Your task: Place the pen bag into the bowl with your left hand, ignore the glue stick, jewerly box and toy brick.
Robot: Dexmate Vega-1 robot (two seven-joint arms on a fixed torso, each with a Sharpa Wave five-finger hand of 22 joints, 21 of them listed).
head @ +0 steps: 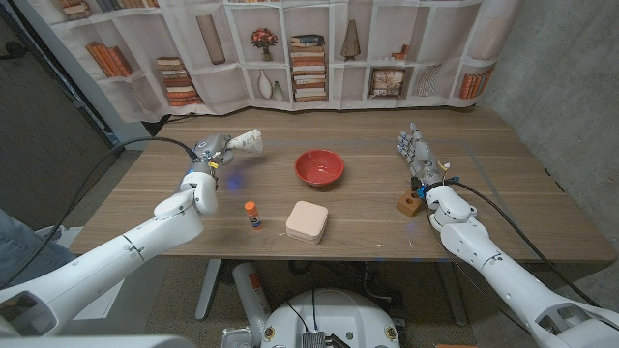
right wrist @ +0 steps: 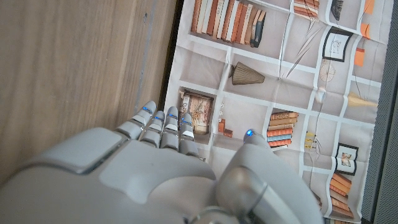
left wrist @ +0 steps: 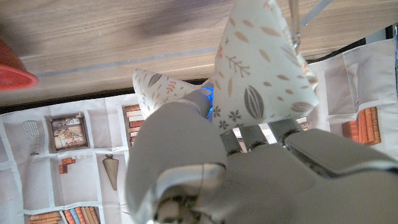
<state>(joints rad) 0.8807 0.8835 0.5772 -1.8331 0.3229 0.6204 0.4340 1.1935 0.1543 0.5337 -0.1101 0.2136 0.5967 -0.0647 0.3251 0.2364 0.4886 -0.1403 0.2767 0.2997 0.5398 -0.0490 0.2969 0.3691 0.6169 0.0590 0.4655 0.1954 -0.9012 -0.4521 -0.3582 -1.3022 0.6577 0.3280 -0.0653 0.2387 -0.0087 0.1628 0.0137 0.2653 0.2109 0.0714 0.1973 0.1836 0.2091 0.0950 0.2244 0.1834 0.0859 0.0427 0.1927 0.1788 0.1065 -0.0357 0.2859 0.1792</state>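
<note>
No text, label, brand or number can be read on any thing in these pictures.

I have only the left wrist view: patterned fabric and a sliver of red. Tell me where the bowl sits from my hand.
Observer: The red bowl stands to the right of your left hand, mid-table.
Operator: Confirm the bag is off the table.
Observer: Yes, the pen bag is held in the air; its shadow lies on the wood below.
Operator: Report anything near my route.
Observer: The glue stick and jewelry box sit nearer the robot than the bowl.
</note>
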